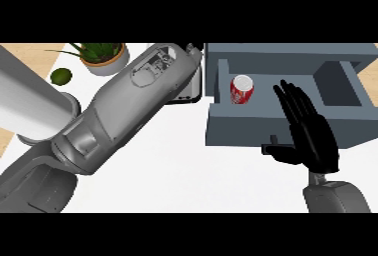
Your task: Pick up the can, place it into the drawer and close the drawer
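The red can (242, 89) sat inside the open grey drawer (244, 127), near its left wall. The right robot hand (310, 132) hovered just beside it over the drawer's front, fingers straight and flat, holding nothing. The left robot hand did not show past its forearm (125, 110). The can looked light, stiff and smooth-sided, apt to roll if tipped; its middle seemed the best place to grasp

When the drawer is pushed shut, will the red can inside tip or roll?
The can looks upright in the drawer, taller than wide, so a jolt might tip it. Once down, its round body would likely roll, but the walls should contain it.
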{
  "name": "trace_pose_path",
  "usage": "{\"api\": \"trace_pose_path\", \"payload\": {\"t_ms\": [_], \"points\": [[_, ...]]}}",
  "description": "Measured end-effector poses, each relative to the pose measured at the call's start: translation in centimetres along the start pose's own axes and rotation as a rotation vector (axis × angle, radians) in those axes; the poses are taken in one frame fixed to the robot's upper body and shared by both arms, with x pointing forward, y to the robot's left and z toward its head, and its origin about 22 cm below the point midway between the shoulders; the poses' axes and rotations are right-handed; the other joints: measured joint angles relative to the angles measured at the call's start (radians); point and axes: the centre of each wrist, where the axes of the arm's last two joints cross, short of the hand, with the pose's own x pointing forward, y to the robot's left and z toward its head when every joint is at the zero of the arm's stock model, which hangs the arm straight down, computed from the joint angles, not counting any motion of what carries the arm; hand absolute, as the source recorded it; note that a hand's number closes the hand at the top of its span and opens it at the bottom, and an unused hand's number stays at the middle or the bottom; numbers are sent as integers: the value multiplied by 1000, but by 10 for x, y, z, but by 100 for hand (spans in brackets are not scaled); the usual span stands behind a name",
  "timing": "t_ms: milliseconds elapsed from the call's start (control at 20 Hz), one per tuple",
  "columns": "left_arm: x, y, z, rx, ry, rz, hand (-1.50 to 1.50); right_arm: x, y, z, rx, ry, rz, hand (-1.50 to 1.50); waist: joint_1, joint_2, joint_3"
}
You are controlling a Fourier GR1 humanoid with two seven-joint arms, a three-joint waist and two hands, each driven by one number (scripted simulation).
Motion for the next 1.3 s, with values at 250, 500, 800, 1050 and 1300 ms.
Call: {"api": "trace_pose_path", "payload": {"t_ms": [250, 500, 800, 1050, 1300], "points": [[5, 23, -1, 4, 0, 0, -150, -13, 15, -20, -37, 10, 32, -150, 9, -12, -11], [10, 45, 0, 2, 5, -1, -150, -27, 28, -38, -45, 17, 79, -150, 21, -14, -14], [11, 70, 3, -8, 23, -11, -150, -37, 45, -55, -70, 25, 137, -150, 26, -15, -14], [9, 88, 8, -9, 32, -16, -150, -40, 58, -72, -148, 53, 171, -150, 31, -10, -9], [-4, 104, 16, -8, 47, -22, -150, -40, 63, -97, -183, 74, 190, -150, 37, 0, -5]]}}
